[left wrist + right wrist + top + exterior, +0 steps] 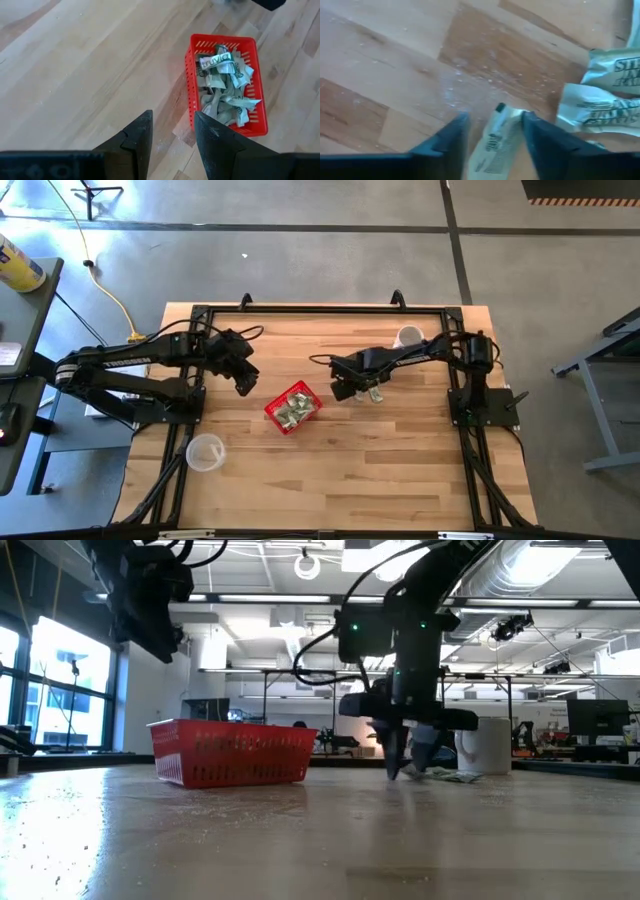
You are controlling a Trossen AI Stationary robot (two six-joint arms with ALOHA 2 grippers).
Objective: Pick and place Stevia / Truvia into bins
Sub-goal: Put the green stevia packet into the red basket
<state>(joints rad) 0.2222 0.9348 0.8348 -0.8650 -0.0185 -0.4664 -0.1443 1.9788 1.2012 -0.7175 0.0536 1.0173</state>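
Right gripper (492,132) sits low on the table, its fingers closing on one pale green paper sachet (494,142), beside the red plastic mesh basket (272,412). Left gripper (172,137) hovers open to the left of that basket. Lift carefully; you could lose the thin sachet.

Overhead, tabletop-level, two close wrist views

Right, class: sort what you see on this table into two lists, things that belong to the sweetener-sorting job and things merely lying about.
Part of the job:
- red basket, already holding sachets
- loose sachets on the table
- sachet between the right end effector fingers
- left end effector, open, empty

Lying about:
- white mug
- clear plastic cup
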